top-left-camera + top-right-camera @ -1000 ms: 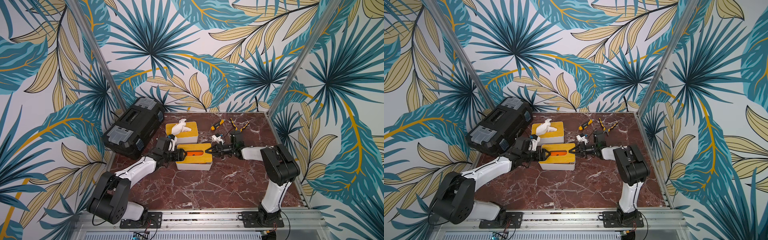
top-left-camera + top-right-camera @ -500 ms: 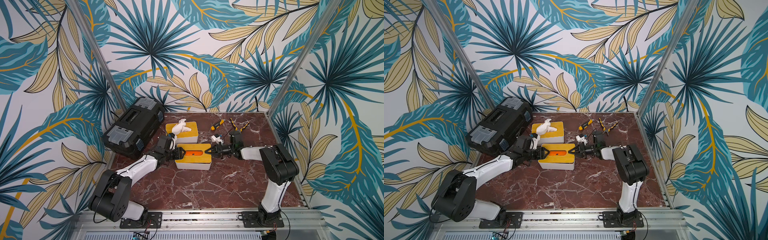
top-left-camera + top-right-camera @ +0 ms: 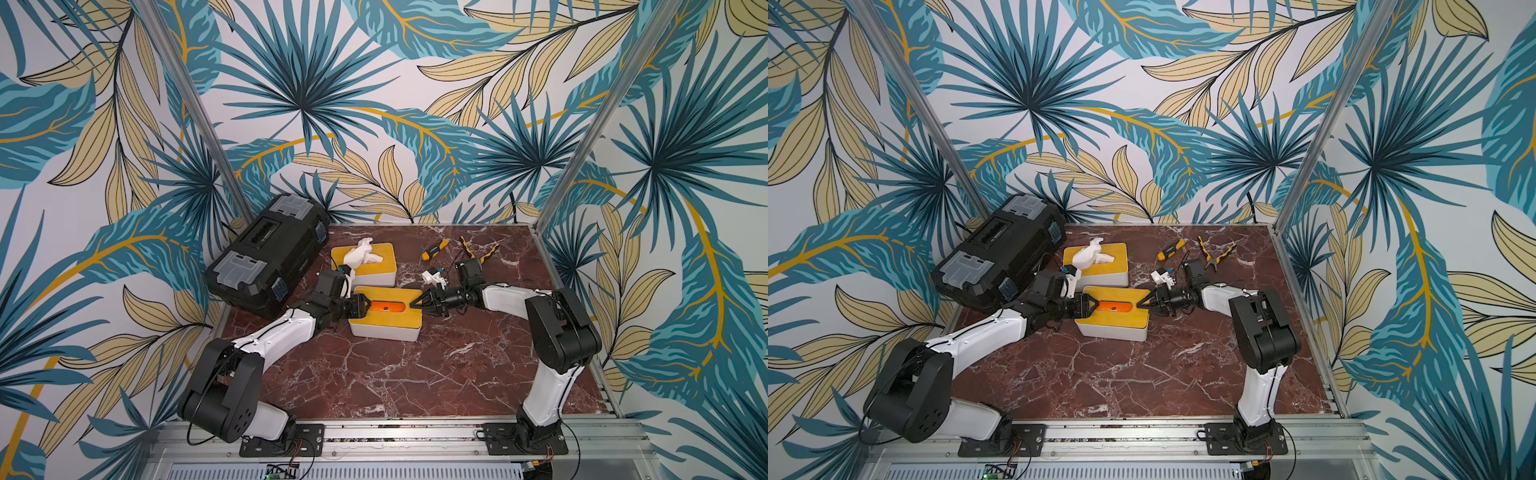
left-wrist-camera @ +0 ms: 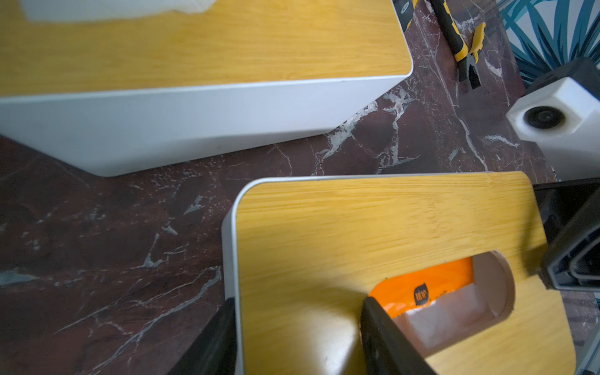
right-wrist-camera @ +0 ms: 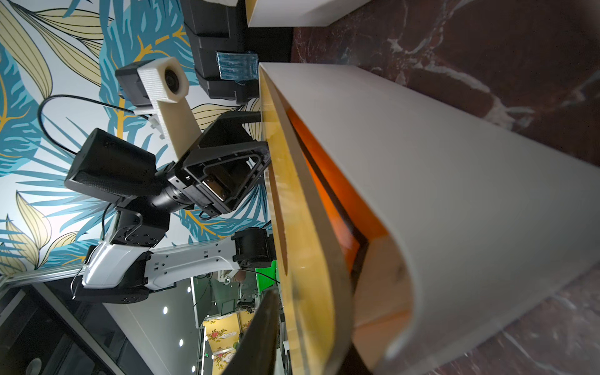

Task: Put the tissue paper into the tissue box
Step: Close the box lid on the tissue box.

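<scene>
Resting on the red marbled counter (image 3: 395,374) in the middle of both top views, the tissue box (image 3: 384,335) is showing the orange tissue pack (image 3: 384,307) through the slot of its bamboo lid (image 4: 357,227); the pack is lying inside the box. The left tool (image 3: 360,305) is pinching the lid's left end, one finger (image 4: 220,337) beside the box's outer wall, its partner at the slot's end. The right tool (image 3: 417,306) is sitting at the lid's right end, jaws slightly apart around its edge; whether they are pinching it cannot be told. A second box (image 3: 376,274) with white tissue (image 3: 361,255) poking out is sitting just above, near a black toolbox (image 3: 266,249).
</scene>
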Robot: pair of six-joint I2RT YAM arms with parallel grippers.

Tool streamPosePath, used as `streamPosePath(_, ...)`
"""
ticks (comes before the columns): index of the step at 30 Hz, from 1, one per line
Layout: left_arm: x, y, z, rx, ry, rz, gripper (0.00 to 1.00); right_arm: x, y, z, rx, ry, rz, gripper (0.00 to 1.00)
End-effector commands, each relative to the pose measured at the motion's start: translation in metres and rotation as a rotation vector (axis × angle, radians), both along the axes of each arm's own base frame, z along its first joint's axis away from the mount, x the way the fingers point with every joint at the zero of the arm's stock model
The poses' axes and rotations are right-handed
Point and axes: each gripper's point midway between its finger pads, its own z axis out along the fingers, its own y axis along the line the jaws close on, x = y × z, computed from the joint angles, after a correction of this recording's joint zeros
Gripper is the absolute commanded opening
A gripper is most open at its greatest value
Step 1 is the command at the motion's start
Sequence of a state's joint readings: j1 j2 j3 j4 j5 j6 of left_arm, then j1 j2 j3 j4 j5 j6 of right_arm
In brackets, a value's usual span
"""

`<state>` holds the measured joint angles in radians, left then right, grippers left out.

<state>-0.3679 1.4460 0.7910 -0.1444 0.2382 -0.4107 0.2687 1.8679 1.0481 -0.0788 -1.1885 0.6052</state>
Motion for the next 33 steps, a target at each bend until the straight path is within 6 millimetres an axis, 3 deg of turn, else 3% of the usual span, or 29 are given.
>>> streamPosePath(1,-0.006,0.009,-0.015,0.069,0.055,-0.003,0.43,-0.013,-0.018,-0.018,-0.126,0.078,-0.030,0.29)
streamPosePath(12,-0.007,0.009,-0.012,0.076,0.046,-0.006,0.42,-0.021,-0.050,-0.005,-0.305,0.020,-0.065,0.34)
streamPosePath(25,-0.008,0.009,-0.006,0.078,0.032,-0.013,0.42,-0.026,-0.047,0.001,-0.449,-0.103,-0.100,0.59)
streamPosePath(29,-0.009,0.008,-0.006,0.079,0.032,-0.015,0.43,-0.026,-0.040,-0.005,-0.576,-0.141,-0.078,0.61)
streamPosePath(33,-0.009,0.008,-0.006,0.078,0.032,-0.018,0.43,-0.019,-0.050,-0.030,-0.716,-0.117,-0.103,0.61)
